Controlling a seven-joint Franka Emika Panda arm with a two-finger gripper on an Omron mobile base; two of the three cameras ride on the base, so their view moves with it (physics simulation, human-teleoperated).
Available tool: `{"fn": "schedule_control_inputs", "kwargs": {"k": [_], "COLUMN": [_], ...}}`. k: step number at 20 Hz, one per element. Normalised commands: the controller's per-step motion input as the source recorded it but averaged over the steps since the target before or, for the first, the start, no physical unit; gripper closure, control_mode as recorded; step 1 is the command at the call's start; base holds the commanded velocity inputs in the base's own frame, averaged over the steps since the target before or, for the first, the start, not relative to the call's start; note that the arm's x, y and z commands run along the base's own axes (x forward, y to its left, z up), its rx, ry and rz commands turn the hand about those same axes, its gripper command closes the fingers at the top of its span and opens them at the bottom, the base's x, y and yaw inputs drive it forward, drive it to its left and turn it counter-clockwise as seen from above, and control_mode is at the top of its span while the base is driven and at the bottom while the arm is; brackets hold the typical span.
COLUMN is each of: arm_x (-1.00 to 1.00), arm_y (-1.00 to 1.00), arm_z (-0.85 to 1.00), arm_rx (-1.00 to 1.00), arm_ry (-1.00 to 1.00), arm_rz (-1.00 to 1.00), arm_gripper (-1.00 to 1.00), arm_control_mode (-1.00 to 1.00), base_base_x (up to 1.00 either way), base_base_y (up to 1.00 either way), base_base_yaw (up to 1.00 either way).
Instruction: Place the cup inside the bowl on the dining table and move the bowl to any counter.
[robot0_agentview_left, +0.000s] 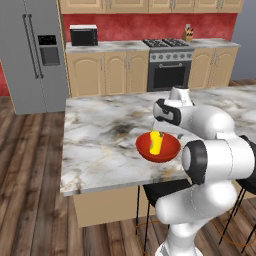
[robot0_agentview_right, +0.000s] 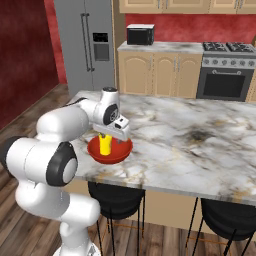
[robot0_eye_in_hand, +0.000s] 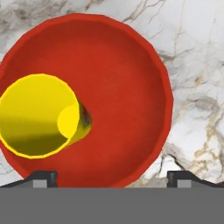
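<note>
While the yellow cup (robot0_agentview_left: 156, 142) stands inside the red bowl (robot0_agentview_left: 158, 148) at the centre right of the left base view, the first half of the task looks done; the bowl sits on the dining table (robot0_agentview_left: 100, 145) near its front edge, with the arm's white links crowding the lower right of the frame. At the top, the counter (robot0_agentview_left: 107, 46) runs along the back wall under a microwave (robot0_agentview_left: 83, 35), beside the stove (robot0_agentview_left: 167, 44) and the grey fridge (robot0_agentview_left: 35, 52) at upper left.

From the right base view, the bowl (robot0_agentview_right: 110, 151) lies left of centre with the cup (robot0_agentview_right: 104, 144) upright in it, and the gripper (robot0_agentview_right: 111, 134) hangs just above them, its palm block over the bowl's rim. Two black stools (robot0_agentview_right: 117, 200) show under the table edge at the bottom.

Looking down the hand view, the cup (robot0_eye_in_hand: 39, 114) rests against the left side of the bowl (robot0_eye_in_hand: 118, 87), with the two dark fingertips (robot0_eye_in_hand: 43, 177) spread wide at the bottom corners, clasping nothing.

By my judgement the step in hand is taking hold of the bowl. That calls for lowering the released claw onto the rim at a spot away from the cup, pinching the wall, then lifting level so the cup does not tip out on the way to the counter.
</note>
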Motion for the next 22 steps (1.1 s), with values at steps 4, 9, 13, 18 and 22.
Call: {"fn": "schedule_control_inputs", "kwargs": {"k": [4, 9, 13, 18, 22], "arm_x": [-0.08, 0.00, 0.00, 0.00, 0.00], "arm_y": [-0.19, -0.38, -0.50, -0.47, -0.42], "arm_z": [0.15, 0.02, 0.00, 0.00, 0.00], "arm_rx": [0.00, 0.04, 0.07, 0.11, 0.15], "arm_ry": [0.00, 0.00, 0.00, 0.00, 0.00], "arm_rz": [0.04, 0.03, 0.00, 0.00, 0.00], "arm_gripper": [-1.00, -1.00, -1.00, -1.00, -1.00], "arm_control_mode": [-1.00, -1.00, -1.00, -1.00, -1.00], "base_base_x": [0.00, 0.00, 0.00, 0.00, 0.00], "base_base_y": [0.00, 0.00, 0.00, 0.00, 0.00], "base_base_yaw": [0.00, 0.00, 0.00, 0.00, 0.00]}}
